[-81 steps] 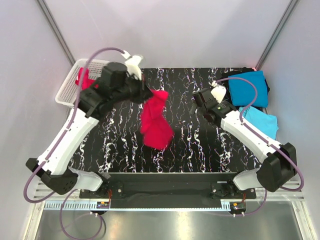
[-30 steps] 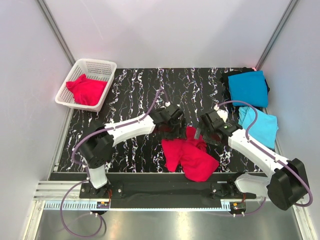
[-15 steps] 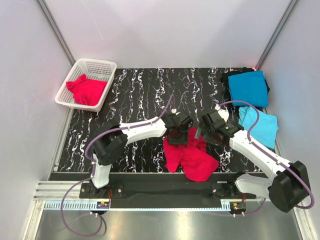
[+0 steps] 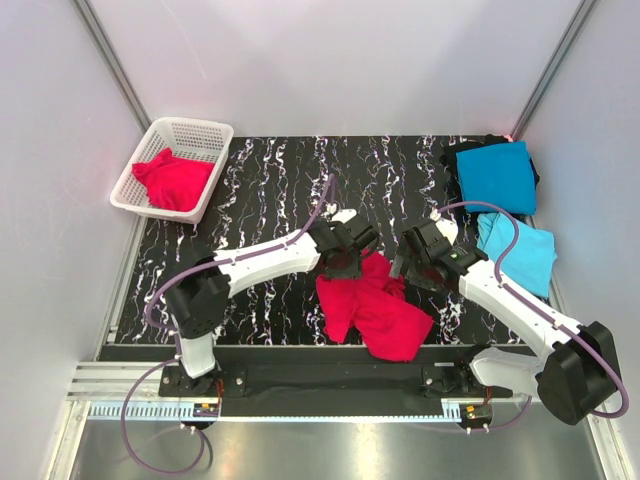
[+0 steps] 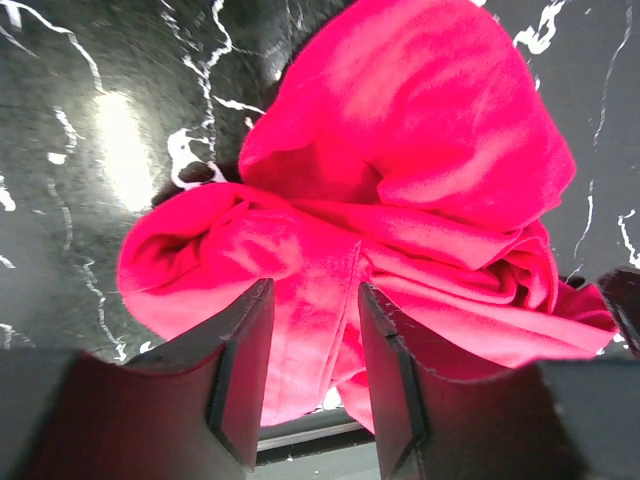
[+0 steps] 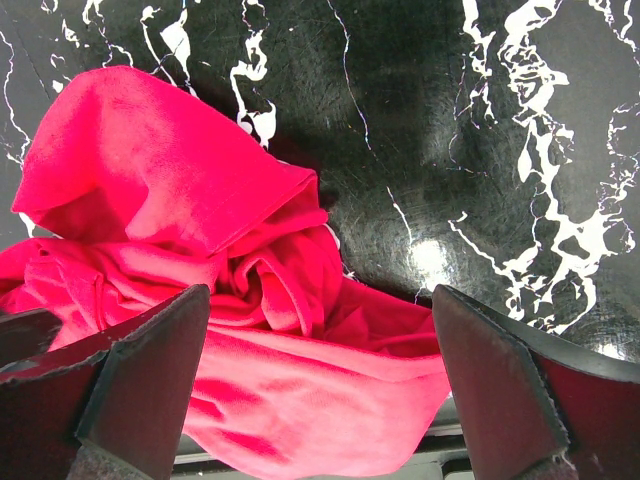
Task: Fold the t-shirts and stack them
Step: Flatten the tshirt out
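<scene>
A crumpled crimson t-shirt (image 4: 380, 310) (image 5: 400, 120) (image 6: 150, 170) lies on the black marbled table (image 4: 270, 190) near the front middle. My left gripper (image 4: 345, 262) (image 5: 315, 290) is at the shirt's far left corner. Its jaws are half closed, and a fold of red cloth sits in the gap between them. My right gripper (image 4: 408, 268) (image 6: 320, 295) hangs wide open over the shirt's far right part, holding nothing. Another red t-shirt (image 4: 172, 180) lies in the basket. A folded teal-blue t-shirt (image 4: 497, 175) and a sky-blue one (image 4: 520, 250) lie at the right edge.
The white mesh basket (image 4: 190, 125) stands at the table's far left corner. A strip of dark cloth (image 4: 455, 155) shows under the teal shirt. The metal rail (image 4: 330, 365) holding both arm bases runs along the near edge.
The left gripper, which earlier carried the red shirt through the air, has narrowed its jaws and shifted slightly left. The shirt's left edge slid left with it. The right gripper barely moved.
</scene>
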### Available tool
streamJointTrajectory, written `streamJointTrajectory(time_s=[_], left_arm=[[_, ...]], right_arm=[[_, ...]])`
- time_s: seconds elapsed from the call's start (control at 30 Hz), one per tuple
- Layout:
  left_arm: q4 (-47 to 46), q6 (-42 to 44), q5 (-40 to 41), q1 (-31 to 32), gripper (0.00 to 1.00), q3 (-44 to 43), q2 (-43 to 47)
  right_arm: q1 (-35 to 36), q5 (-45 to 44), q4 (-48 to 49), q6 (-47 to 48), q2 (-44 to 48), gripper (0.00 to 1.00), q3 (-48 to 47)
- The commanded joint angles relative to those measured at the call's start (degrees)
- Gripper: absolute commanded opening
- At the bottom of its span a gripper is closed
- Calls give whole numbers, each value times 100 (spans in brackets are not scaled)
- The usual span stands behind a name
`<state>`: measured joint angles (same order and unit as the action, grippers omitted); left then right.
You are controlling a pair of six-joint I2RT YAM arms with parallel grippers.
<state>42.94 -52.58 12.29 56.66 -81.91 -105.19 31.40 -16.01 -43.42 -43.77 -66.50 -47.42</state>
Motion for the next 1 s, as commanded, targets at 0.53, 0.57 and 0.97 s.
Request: streamJointTrajectory(time_s=[0.53,0.57,0.97], left_arm=[[48,195,-130,3,62,-422,-344],[39,204,-174,3,62,-448,-379],[22,28,-140,3,50,-563,-634]], right_arm=[[16,-174,-61,-44,67,100,-39],[16,-183,-53,-35,84,100,-39],[16,-253,-79,-9,225,99,5]])
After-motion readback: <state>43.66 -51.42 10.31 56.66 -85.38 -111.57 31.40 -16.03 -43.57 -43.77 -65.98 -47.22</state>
